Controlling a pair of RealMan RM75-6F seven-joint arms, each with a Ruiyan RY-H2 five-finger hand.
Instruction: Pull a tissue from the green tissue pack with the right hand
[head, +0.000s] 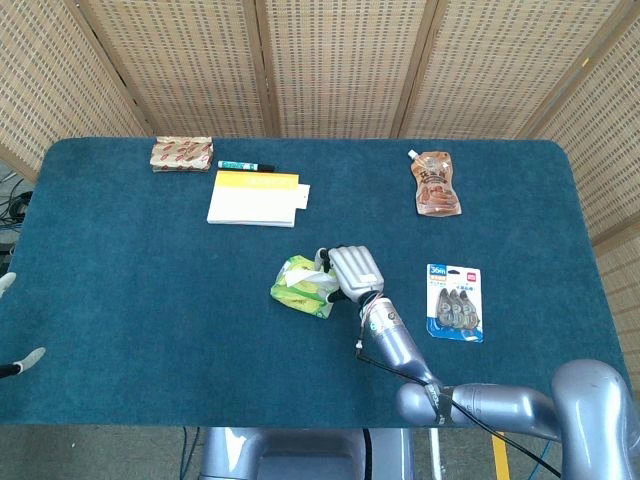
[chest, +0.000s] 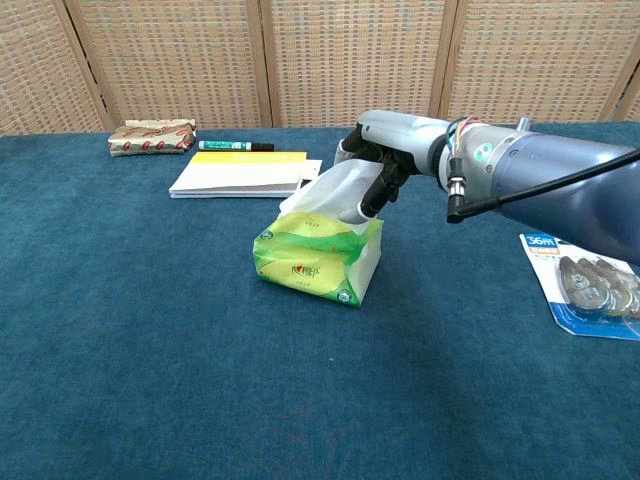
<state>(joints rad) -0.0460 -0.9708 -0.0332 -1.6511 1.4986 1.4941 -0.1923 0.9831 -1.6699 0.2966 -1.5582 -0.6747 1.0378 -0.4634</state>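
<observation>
**A:** Where is the green tissue pack (head: 307, 286) found, and what is seen at it?

**B:** It is set near the middle of the blue table (head: 150, 260), with a white tissue (chest: 338, 190) standing up out of its top. The right hand (head: 351, 272) is placed right against the pack at its 3 o'clock side in the head view. In the chest view the hand (chest: 385, 150) is seen at the top of the tissue, with the fingers (chest: 374, 192) curled down around the sheet's upper edge.

**A:** Is the tissue actually pinched?

**B:** That cannot be told for certain. Contact with the sheet is shown, but a closed pinch is hidden by the paper and the hand itself. The step in hand is judged to be the grasp, not the pull: the sheet is not yet drawn out.

**A:** What is called for next?

**B:** A firm pinch on the top of the sheet is needed, then a lift straight up and away from the pack. Since the pack is light and is not held down, it may be dragged along if the pull is made sideways.

**A:** And the other hand?

**B:** Only the fingertips of the left hand (head: 18, 362) are shown, at the table's 8 o'clock edge; nothing is seen held, though its pose cannot be judged fully.
</observation>
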